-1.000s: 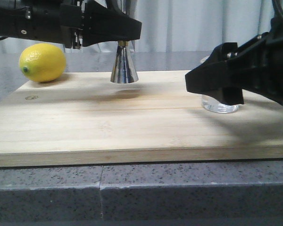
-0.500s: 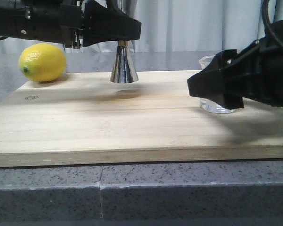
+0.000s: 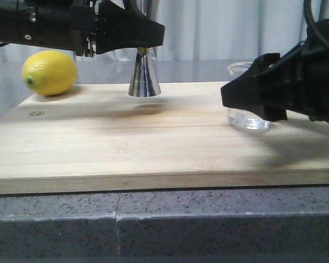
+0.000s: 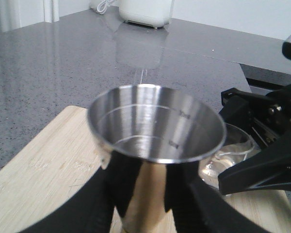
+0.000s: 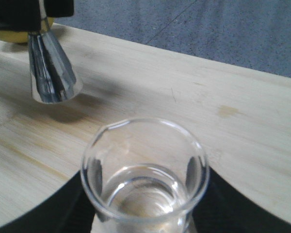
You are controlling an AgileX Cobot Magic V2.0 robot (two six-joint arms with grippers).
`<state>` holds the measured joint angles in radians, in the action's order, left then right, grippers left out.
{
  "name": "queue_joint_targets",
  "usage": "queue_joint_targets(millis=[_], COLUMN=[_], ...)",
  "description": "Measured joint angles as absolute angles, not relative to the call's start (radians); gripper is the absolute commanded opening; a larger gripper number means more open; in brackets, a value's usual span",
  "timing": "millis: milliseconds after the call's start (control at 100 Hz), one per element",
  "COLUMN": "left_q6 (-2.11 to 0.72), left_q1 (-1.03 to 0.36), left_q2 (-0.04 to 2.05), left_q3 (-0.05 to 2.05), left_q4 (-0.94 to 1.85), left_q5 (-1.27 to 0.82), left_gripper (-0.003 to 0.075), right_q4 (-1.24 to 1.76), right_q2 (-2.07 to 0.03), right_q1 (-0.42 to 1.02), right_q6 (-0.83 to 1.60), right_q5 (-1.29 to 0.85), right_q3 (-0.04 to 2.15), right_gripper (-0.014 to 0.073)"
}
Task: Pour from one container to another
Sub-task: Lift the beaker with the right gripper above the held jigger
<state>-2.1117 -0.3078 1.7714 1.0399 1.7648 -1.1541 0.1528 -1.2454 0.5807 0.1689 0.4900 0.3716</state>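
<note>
Left gripper (image 3: 140, 41) clamps the shiny steel hourglass jigger (image 3: 144, 74) at its waist, base just above the bamboo board (image 3: 126, 142). Right gripper (image 3: 247, 96) grips the small clear glass beaker (image 3: 248, 118), resting on the board's right side.

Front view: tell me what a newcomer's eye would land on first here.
The bright yellow lemon at the board's far left corner stands out first. Next, the shiny steel jigger held by the left end effector above the wooden cutting board, its base clear of the wood. At right, the right end effector grips a clear glass beaker.
</note>
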Motion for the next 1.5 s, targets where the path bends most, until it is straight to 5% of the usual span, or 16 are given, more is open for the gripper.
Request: queue_joint_targets(millis=[380, 780, 1500], left_q6=[-2.112, -2.112, -2.112], left_q1=[-0.308, -0.308, -0.308], left_q2=[1.771, 1.771, 1.771], left_q3=[1.040, 1.040, 1.040], left_q4=[1.765, 1.765, 1.765], left_q5=[-1.154, -1.154, -1.154], left_gripper=[0.0231, 0.0231, 0.0231], right_q4=[0.129, -0.010, -0.103], right_q2=[-1.124, -1.244, -1.574], right_q1=[0.562, 0.559, 0.614], right_q6=[0.231, 0.299, 0.674], right_q5=[0.000, -0.569, -0.978], right_q3=[0.721, 1.198, 1.676], right_gripper=[0.0299, 0.0299, 0.0299])
